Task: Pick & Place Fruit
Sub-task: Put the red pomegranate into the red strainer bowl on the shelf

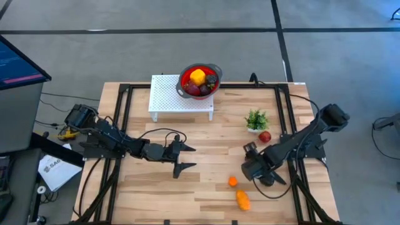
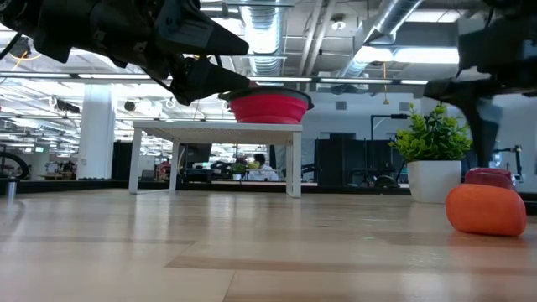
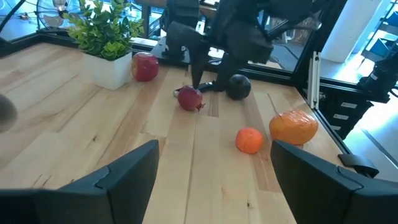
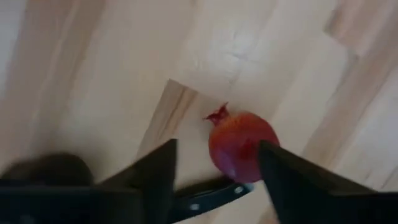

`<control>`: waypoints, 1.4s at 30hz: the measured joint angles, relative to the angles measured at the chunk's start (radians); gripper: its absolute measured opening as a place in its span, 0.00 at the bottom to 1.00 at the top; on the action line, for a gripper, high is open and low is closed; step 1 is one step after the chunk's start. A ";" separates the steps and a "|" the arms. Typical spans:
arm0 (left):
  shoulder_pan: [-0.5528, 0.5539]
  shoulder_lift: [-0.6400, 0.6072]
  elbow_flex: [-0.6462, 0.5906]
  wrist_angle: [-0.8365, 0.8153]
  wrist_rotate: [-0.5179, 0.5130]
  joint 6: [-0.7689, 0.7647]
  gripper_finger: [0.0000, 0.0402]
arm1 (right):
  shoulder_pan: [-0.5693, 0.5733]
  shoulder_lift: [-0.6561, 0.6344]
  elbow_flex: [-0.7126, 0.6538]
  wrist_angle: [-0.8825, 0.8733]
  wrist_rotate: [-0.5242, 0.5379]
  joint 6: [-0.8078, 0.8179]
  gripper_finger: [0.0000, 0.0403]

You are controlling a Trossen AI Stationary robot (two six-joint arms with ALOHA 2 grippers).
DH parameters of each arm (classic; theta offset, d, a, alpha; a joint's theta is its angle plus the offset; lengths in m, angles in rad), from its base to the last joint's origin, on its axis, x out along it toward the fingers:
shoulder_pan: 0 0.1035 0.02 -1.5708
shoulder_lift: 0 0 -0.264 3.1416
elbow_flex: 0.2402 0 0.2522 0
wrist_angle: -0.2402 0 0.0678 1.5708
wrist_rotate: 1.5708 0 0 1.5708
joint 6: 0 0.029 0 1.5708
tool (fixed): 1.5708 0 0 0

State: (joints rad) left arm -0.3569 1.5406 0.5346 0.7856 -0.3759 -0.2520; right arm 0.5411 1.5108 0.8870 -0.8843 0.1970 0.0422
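R gripper (image 4: 214,165) over pomegranate (image 4: 241,147) nr plant (image 1: 257,119), jaws parted astride it, prob for a pick. L gripper (image 1: 182,157) idle, jaws wide.

A pale wooden desk (image 1: 156,175) stands on grey concrete floor (image 1: 187,56) crossed by dark seams. At nine o'clock sits a monitor (image 1: 19,62). Beyond the desk, an open office shows white columns (image 2: 96,130), exposed ceiling ducts (image 2: 336,33) and bright strip lights (image 2: 394,54).
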 joint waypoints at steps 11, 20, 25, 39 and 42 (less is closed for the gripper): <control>0.000 0.000 0.000 0.000 0.000 0.000 0.75 | -0.013 0.135 0.000 -0.001 0.081 -0.239 0.83; 0.000 0.000 0.000 0.000 0.001 0.000 0.75 | -0.011 0.207 0.004 -0.005 0.142 -0.228 0.65; 0.000 0.000 0.000 0.000 0.001 0.000 0.75 | -0.016 0.176 -0.002 0.017 0.159 -0.185 0.51; 0.000 0.000 0.000 0.000 0.000 0.000 0.75 | -0.211 -0.048 -0.154 0.793 0.172 -0.071 0.46; 0.000 0.000 0.000 0.000 0.000 0.000 0.75 | -0.305 -0.093 -0.182 1.106 0.173 -0.115 0.45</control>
State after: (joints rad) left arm -0.3569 1.5402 0.5346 0.7856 -0.3763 -0.2520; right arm 0.2363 1.4174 0.7052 0.2221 0.3702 -0.0731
